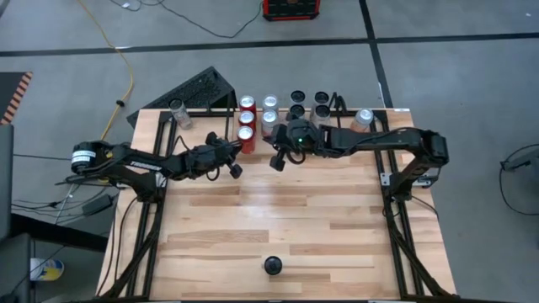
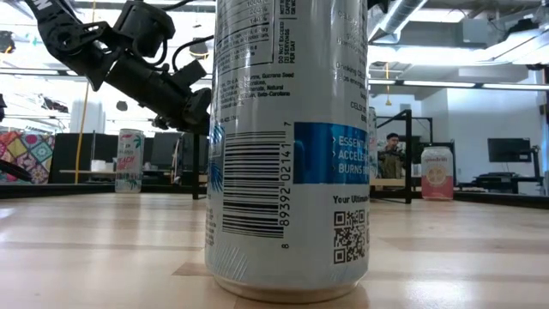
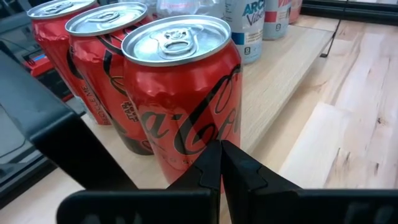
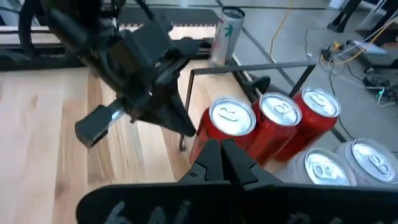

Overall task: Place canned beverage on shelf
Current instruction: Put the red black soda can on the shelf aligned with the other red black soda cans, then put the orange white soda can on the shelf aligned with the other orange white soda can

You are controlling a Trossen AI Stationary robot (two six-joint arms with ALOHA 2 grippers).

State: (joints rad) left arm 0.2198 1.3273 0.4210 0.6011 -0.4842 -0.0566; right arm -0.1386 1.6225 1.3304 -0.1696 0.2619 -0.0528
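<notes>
Three red cola cans stand upright in a row at the table's far edge, the nearest one point(image 3: 180, 106) point(image 1: 246, 135) in front. They stand within the thin black rods of the shelf point(image 4: 261, 65), beside silver cans point(image 1: 269, 109) and black cans point(image 1: 309, 103). My left gripper point(image 3: 221, 163) point(image 1: 235, 151) is shut, its tips at the nearest red can's lower side. My right gripper point(image 4: 221, 154) point(image 1: 274, 159) is shut and empty, raised above the table just right of the red cans. A white-and-blue can point(image 2: 287, 146) point(image 1: 273, 265) stands alone near the front edge. My left gripper has its shut fingertips point(image 3: 211, 163) at the lower side wall point(image 3: 186, 146) of the nearest red can, coming nearly level from the table's near-left side. I cannot tell whether they touch it. The can stands upright on its base.
A pale can point(image 1: 177, 109) stands at the far left corner and a pink one point(image 1: 364, 118) at the far right corner. Black rails run along both table sides. Bare wood lies between the grippers and the lone can. A person point(image 2: 392, 154) is in the room beyond.
</notes>
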